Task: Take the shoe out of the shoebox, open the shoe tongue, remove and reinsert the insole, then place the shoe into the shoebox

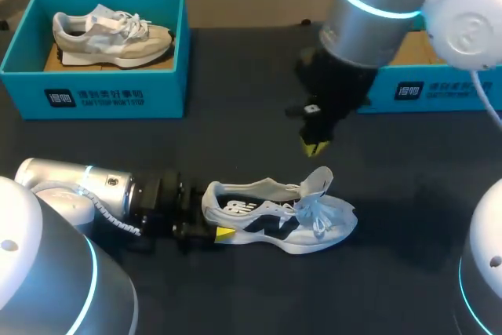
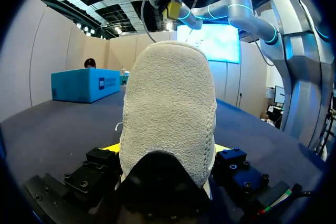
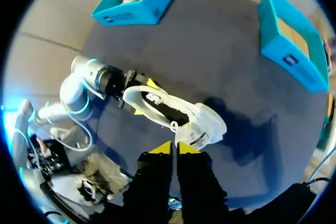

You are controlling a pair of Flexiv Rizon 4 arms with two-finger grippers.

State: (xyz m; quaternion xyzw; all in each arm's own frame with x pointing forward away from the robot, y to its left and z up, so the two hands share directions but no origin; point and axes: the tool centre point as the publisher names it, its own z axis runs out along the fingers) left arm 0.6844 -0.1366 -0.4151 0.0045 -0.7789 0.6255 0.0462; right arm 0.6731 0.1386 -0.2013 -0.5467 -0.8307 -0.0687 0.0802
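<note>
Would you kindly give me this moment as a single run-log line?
left tool: shut on shoe heel | right tool: shut, above raised tongue | shoe: on table

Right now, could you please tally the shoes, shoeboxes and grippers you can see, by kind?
Shoes: 2 (white shoe on the table, beige shoe in a box)
Shoeboxes: 2 (left shoebox, right shoebox)
Grippers: 2 (left gripper, right gripper)
Total: 6
</note>
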